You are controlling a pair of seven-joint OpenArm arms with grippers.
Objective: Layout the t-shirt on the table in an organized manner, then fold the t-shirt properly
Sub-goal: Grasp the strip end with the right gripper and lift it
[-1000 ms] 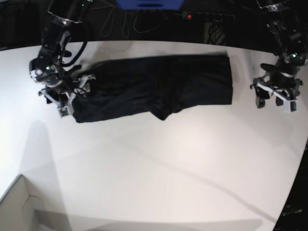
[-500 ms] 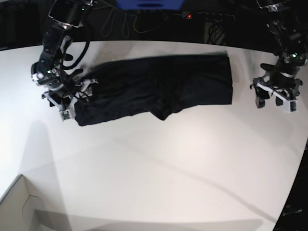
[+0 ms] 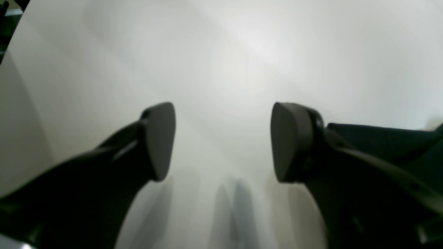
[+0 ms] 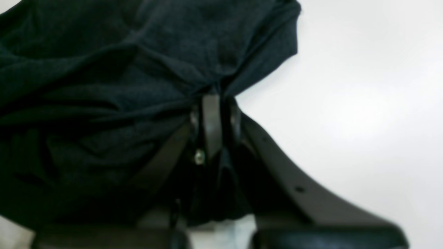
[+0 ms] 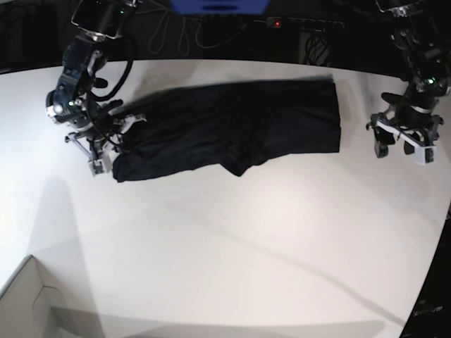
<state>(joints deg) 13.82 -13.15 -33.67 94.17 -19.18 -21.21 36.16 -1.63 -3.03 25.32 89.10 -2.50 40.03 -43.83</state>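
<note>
While the white desk (image 5: 232,239) is filling most of the base view, the t-shirt (image 5: 232,127) is lying across its far half as a long dark band running from side to side. It is plain black, thin and soft, with no print showing. Its edge nearest the left arm is sitting straight and squared, while its other end is bunching into creases; a small fold is drooping from the near edge about midway along. In the right wrist view the fabric (image 4: 104,86) is gathering into tight wrinkles that are converging on one point.

A pale cardboard box corner (image 5: 28,303) is showing at the near corner of the desk; its interior is mostly cut off, so its contents cannot be told.

At the creased end, the right claw (image 5: 106,144) is clenching a pinch of the t-shirt, its jaws pressing together on the cloth (image 4: 211,103). The left claw (image 5: 403,144) is hanging released over bare desk (image 3: 225,69), jaws standing apart, just beside the squared edge and not touching it.
</note>
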